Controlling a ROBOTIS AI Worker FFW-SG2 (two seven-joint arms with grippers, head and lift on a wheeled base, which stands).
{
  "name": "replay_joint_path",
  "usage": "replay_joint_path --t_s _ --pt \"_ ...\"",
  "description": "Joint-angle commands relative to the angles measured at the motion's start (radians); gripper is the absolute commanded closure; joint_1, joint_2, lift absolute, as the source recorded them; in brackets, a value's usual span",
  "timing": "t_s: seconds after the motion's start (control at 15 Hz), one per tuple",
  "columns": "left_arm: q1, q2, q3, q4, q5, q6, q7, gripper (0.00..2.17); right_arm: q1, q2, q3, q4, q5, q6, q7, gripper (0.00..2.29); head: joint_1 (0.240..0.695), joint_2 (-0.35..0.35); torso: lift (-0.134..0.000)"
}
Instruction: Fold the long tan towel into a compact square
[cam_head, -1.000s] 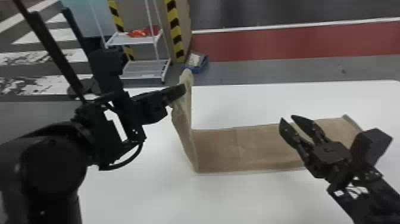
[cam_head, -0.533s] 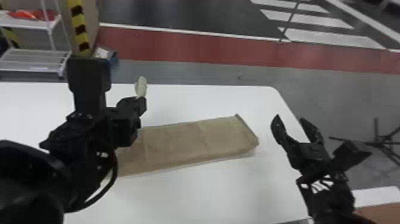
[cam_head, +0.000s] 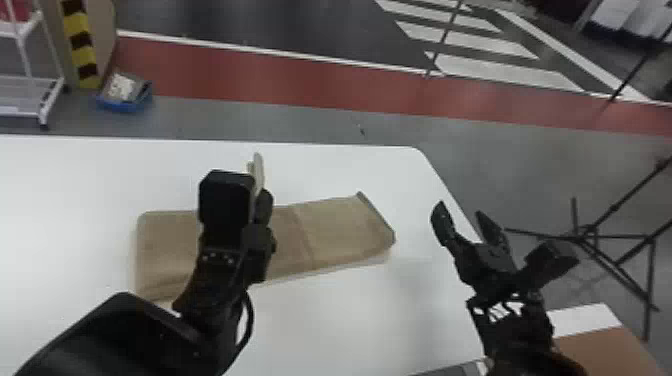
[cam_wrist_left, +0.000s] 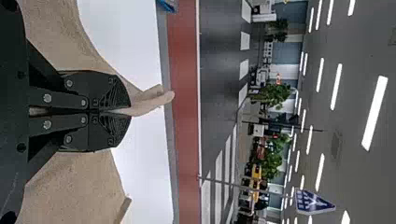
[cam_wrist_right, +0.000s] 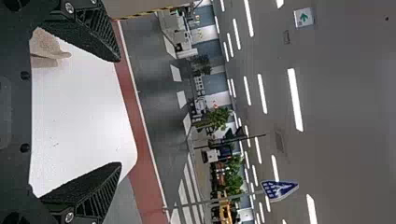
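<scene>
The towel (cam_head: 345, 225) is pinched by the left fingers (cam_wrist_left: 100, 84), its length aimed at the desk's right edge (cam_head: 429, 172), near the spread right fingers (cam_head: 442, 224).

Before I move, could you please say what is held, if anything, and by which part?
The left gripper pinches the tan towel by a bunched part that pokes past its fingertips; the right gripper holds nothing.

The head camera looks down on the table (cam_head: 350, 320), which both closer wrist cameras share, facing outward across it.
</scene>
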Motion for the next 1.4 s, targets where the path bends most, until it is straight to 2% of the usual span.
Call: replay_joint_path --t_s 0.0,0.07,0.13,0.27,0.47,0.6,0.67,0.73,0.87,0.93,1.07,1.2,1.33 --pt "-0.004 -0.004 -0.013 0.058 0.026 -0.067 -0.013 0.09 -0.001 -0.005 0.014 0.008 0.002 0.004 0.0 0.09 0.695 -0.35 -0.123" --pt "-0.007 -0.004 -0.01 0.069 0.071 -0.067 -0.033 0.0 -0.001 -0.002 0.026 0.008 0.002 0.004 0.0 0.09 0.695 -0.35 -0.123" --pt "-0.007 -0.004 -0.007 0.069 0.095 -0.073 -0.04 0.0 0.0 0.001 0.043 0.008 0.0 0.004 0.0 0.09 0.695 -0.35 -0.123" --pt "-0.002 -0.004 -0.003 0.067 0.097 -0.082 -0.039 0.04 -0.001 0.003 0.087 0.004 0.005 0.007 -0.012 0.09 0.695 -0.35 -0.123" --pt "0.056 -0.004 0.082 0.049 0.104 -0.107 -0.057 0.04 -0.006 0.003 0.155 -0.009 0.023 0.041 -0.026 0.1 0.695 -0.35 -0.123" --pt "0.099 -0.004 0.149 0.035 0.081 -0.245 -0.071 0.04 -0.021 0.003 0.204 -0.01 0.04 0.09 -0.026 0.2 0.695 -0.35 -0.123" --pt "0.117 0.018 0.177 0.036 0.063 -0.343 -0.069 0.04 -0.024 0.003 0.238 -0.013 0.054 0.118 -0.028 0.23 0.695 -0.35 -0.123" --pt "0.134 0.058 0.203 0.033 0.04 -0.373 -0.065 0.04 -0.03 0.007 0.267 -0.015 0.072 0.154 -0.028 0.35 0.695 -0.35 -0.123" --pt "0.173 0.087 0.266 0.021 0.014 -0.38 -0.065 0.04 -0.069 0.012 0.334 -0.015 0.118 0.28 -0.028 0.46 0.695 -0.271 -0.123" --pt "0.196 0.09 0.29 0.018 -0.001 -0.404 -0.071 0.04 -0.081 0.013 0.373 -0.006 0.138 0.305 -0.031 0.53 0.695 -0.193 -0.123" --pt "0.216 0.095 0.324 0.018 -0.001 -0.416 -0.117 0.04 -0.083 0.013 0.44 0.001 0.235 0.332 -0.052 0.53 0.695 -0.115 -0.123" --pt "0.217 0.1 0.329 0.029 0.0 -0.419 -0.132 0.04 -0.084 0.023 0.463 0.005 0.283 0.36 -0.086 0.53 0.695 -0.068 -0.123" --pt "0.222 0.103 0.333 0.035 0.002 -0.435 -0.146 0.04 -0.084 0.027 0.471 0.01 0.289 0.378 -0.117 0.53 0.695 -0.035 -0.123"
